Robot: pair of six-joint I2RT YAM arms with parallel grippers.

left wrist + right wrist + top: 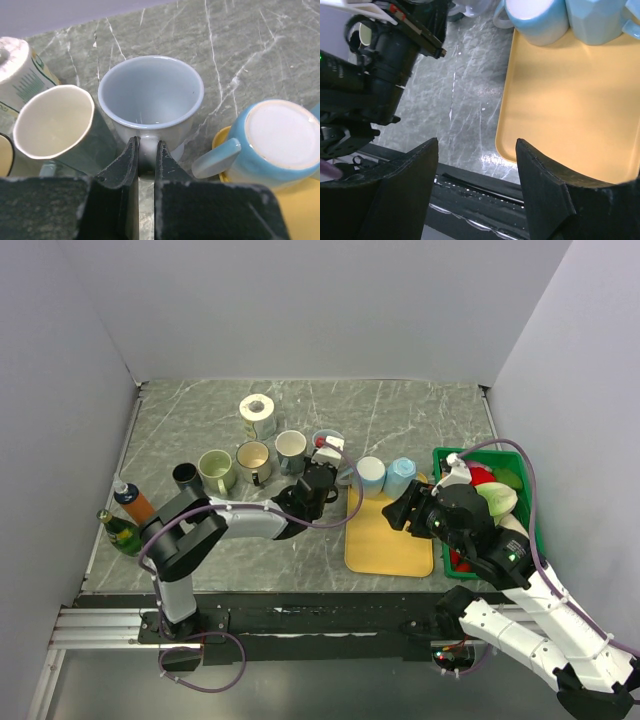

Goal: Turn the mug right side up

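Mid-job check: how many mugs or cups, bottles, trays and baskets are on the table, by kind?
Mugs and cups: 7
Bottles: 2
Yellow tray: 1
Green basket: 1
Total: 11

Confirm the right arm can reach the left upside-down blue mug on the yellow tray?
Probably yes. The right gripper hangs open over the yellow tray, bare tray between it and the left blue mug. The other blue mug stands close beside it and may crowd a finger.
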